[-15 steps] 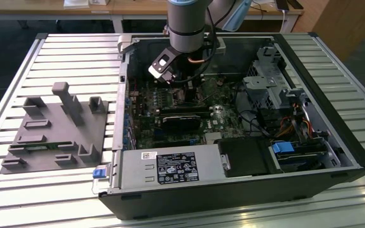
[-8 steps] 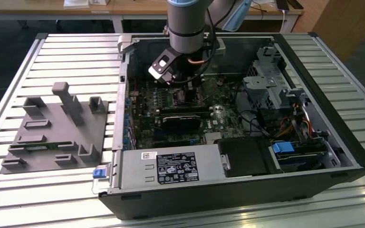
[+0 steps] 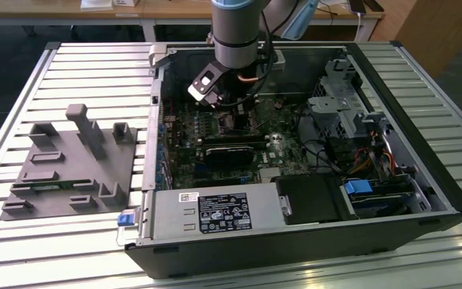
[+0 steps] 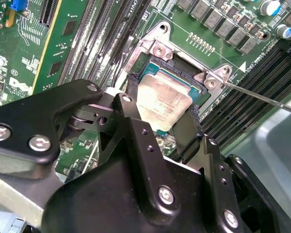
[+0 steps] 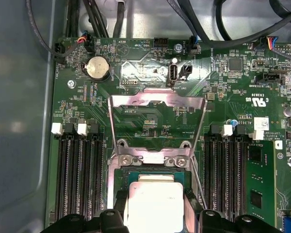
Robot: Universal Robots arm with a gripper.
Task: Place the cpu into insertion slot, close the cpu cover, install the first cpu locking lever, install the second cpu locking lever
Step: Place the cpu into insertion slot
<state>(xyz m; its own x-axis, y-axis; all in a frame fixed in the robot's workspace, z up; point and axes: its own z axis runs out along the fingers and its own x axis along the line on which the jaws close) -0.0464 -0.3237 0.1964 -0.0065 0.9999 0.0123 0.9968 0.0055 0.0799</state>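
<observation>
the cpu (image 4: pixel 162 104) has a silvery-grey top with a faint warm sheen, and the insertion slot (image 4: pixel 184 65) rings it in black. the cpu cover (image 5: pixel 157 101) is bright silver tinged pink. the tool (image 4: pixel 163 97) is matte black, dotted with silver screws. the circuit board (image 5: pixel 223 82) is deep green, patterned with fine white print and tiny grey parts. on it are a silver coin battery (image 5: pixel 97 67) and black memory slots (image 5: pixel 77 170) with white clips (image 5: pixel 56 128). at the exterior view's left, a plain grey fixture (image 3: pixel 70 162) lies on the pale silver, ribbed table (image 3: pixel 79 66). the computer case (image 3: pixel 295 247) is black, with a blue tab (image 3: pixel 124 220). the arm (image 3: pixel 235 24) is grey with a light blue band.
</observation>
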